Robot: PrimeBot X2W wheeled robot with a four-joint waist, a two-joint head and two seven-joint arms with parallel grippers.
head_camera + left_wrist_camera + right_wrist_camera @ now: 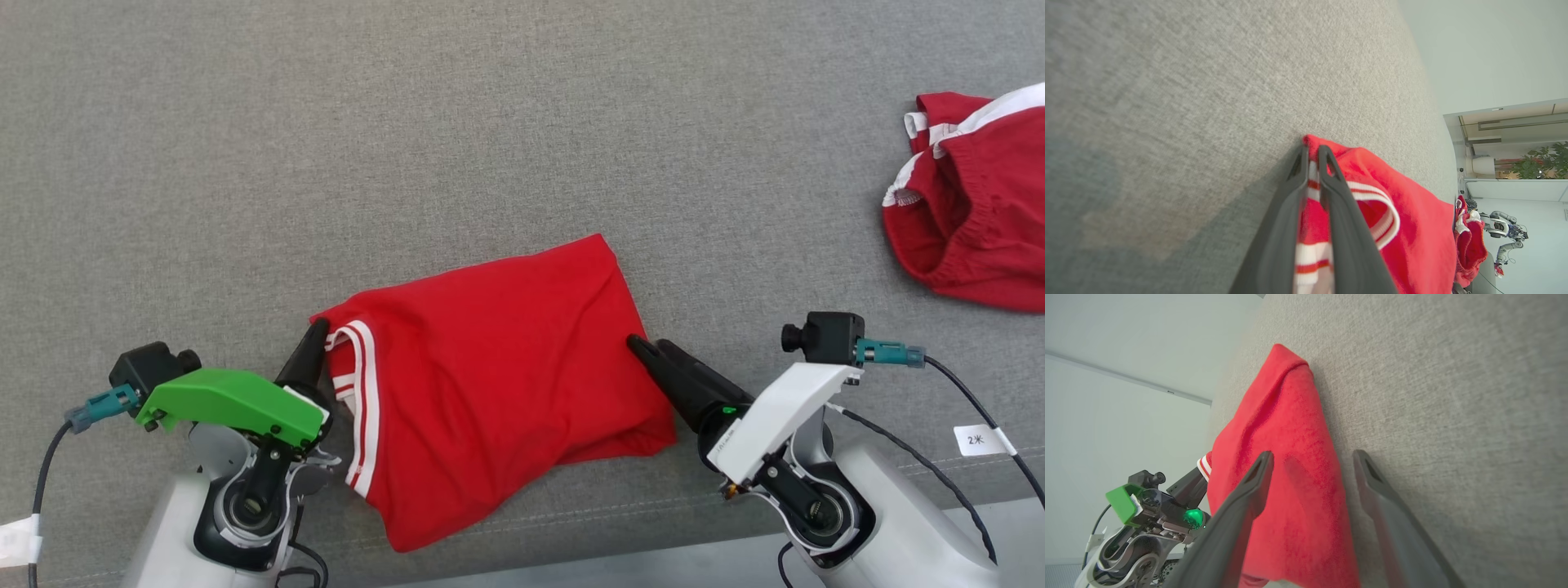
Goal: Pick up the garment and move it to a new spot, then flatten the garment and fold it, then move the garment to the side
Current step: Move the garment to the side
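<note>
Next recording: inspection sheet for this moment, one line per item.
Surface: grey fabric surface, no stains seen.
Job's things: red garment, roughly folded, striped trim at its left edge.
Clutter: second red garment, crumpled, far right.
Grippers: left gripper shut on the striped trim; right gripper open, tips at the garment's right edge.
Cables: black cable off each wrist camera; right one bears a white tag.
Surroundings: pale wall, plant, another robot, seen from the left wrist.
</note>
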